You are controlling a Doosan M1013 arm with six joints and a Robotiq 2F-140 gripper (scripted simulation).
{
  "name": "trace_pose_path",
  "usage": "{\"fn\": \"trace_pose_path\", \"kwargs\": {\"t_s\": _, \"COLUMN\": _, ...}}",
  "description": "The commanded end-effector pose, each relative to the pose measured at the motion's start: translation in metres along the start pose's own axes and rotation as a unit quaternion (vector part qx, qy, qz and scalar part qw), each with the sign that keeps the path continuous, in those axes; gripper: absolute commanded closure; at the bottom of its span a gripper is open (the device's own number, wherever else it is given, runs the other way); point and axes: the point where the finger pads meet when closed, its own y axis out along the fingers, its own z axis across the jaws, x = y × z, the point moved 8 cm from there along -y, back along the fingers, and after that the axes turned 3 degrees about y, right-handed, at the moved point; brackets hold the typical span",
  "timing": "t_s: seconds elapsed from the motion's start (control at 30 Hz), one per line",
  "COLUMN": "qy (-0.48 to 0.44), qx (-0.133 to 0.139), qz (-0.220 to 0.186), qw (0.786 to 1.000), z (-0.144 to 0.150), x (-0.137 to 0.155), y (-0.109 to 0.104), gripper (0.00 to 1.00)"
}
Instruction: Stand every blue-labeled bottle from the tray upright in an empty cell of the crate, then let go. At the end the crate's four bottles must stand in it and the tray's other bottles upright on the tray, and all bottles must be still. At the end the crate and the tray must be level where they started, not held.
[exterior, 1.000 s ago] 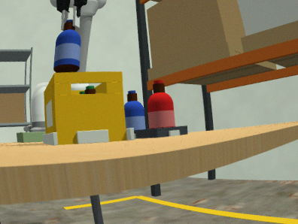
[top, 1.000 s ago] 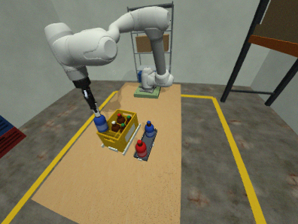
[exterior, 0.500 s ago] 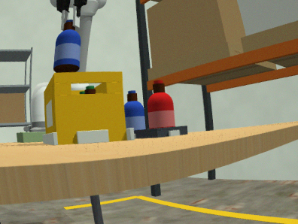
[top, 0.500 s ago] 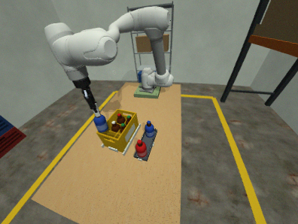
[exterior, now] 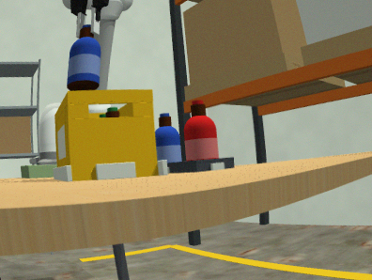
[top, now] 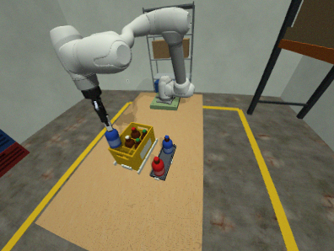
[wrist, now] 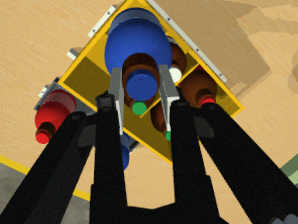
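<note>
from my remote station, i pinch a blue-labeled bottle by its brown neck in the gripper, almost upright above the end of the yellow crate farthest from the robot's base. the bottle looks rigid and top-held, likely smooth and moderately heavy, so it could swing or slip if its base catches the crate's rim; the neck, just below the cap, seems the right place to grip. whether its base is already inside the crate's rim i can't quite tell, though it appears to be at rim height. four brown bottles stand in the crate, a white-capped one nearest the held bottle, and the cell dividers leave little side room. beside the crate, the dark tray carries a second blue-labeled bottle and a red bottle, both upright. i would lower straight and slowly, opening only once the base rests in the crate.

No visible change from the earlier pictures
</note>
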Motion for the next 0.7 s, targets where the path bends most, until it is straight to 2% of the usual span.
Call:
{"fn": "trace_pose_path", "kwargs": {"t_s": 0.0, "qy": 0.000, "qx": 0.000, "qz": 0.000, "qw": 1.000, "z": 0.0001, "x": 0.0000, "y": -0.0002, "gripper": 1.00}}
{"fn": "trace_pose_path", "kwargs": {"t_s": 0.67, "qy": 0.000, "qx": 0.000, "qz": 0.000, "qw": 1.000, "z": 0.0001, "x": 0.0000, "y": 0.0021, "gripper": 1.00}}
